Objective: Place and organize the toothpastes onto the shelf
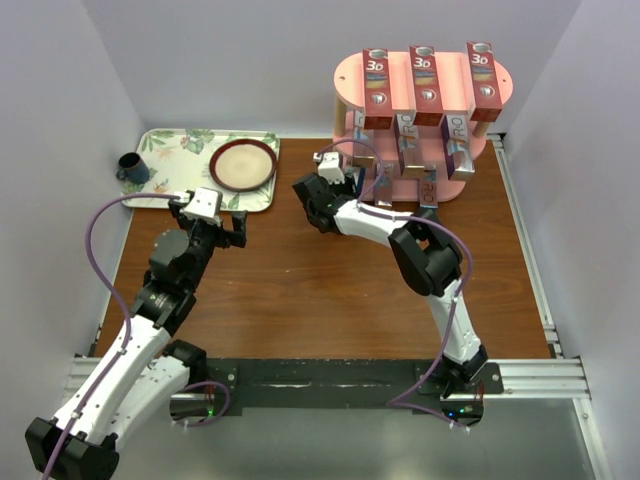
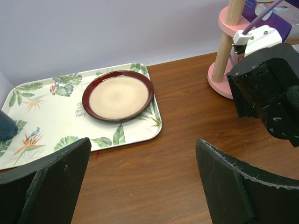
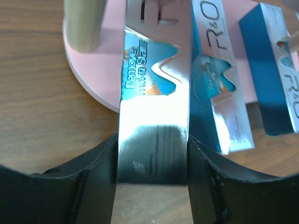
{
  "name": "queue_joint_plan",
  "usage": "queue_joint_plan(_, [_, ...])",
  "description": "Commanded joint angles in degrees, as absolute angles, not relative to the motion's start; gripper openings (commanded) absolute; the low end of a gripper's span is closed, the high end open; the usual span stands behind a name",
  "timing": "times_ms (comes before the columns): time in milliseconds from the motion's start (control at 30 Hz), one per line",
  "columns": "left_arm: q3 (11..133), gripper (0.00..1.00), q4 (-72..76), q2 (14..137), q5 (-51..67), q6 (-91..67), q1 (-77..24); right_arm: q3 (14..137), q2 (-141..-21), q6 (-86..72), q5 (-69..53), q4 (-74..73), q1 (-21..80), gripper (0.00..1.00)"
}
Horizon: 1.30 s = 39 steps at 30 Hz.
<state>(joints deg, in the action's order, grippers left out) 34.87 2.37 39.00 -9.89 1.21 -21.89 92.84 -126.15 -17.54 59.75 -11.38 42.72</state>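
Well, found the pink shelf (image 1: 350,75) at the far edge of the table (image 1: 300,290), toward the far right corner. Counted three red cartons (image 1: 425,85) side by side across its top board, with silver ones (image 1: 410,135) on the middle board. Caught the right pincer (image 3: 152,149) clamped on the near end of a silver carton (image 3: 154,107), with a finger pressed to each long side. Traced that carton forward onto the bottom board, next to a pale post (image 3: 84,23), near end overhanging the table. Spotted a blue carton (image 3: 215,84) close against its right side and a second blue carton (image 3: 266,70) further right on the same board. Found the left pincer (image 2: 142,149) spread apart and holding nothing, above bare table just short of the flowered tray (image 2: 46,107) in the far left corner. Saw a brown plate (image 2: 117,95) and a dark mug (image 1: 131,167) on that tray.
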Motion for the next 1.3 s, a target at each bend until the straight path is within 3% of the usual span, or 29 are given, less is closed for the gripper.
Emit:
queue_joint_plan(0, [34.72, 1.0, 3.69, 38.76, -10.11, 2.37, -22.15, 96.59, -126.83, -15.64, 60.39, -7.74, 42.1, 0.59])
queue_joint_plan(300, [34.72, 1.0, 3.69, 38.85, -9.76, 2.37, -22.15, 97.12, -127.79, -15.12, 58.62, -7.47, 41.4, 0.61])
queue_joint_plan(500, [34.72, 1.0, 3.69, 38.76, -9.67, 2.37, -22.15, 94.75, -127.09, -13.8, 56.52, -4.75, 41.22, 0.55])
queue_joint_plan(733, [34.72, 1.0, 3.69, 38.85, -9.41, 2.55, -22.15, 93.69, -127.35, -10.81, 53.88, -1.32, 40.61, 0.55])
queue_joint_plan(1067, [34.63, 1.0, 3.78, 38.76, -9.14, 2.72, -22.15, 92.29, -127.09, -9.58, 53.26, -0.79, 40.25, 0.61])
queue_joint_plan(1267, [34.72, 1.0, 3.78, 38.76, -9.05, 2.81, -22.15, 90.53, -125.86, -9.76, 53.7, -0.62, 40.25, 0.72])
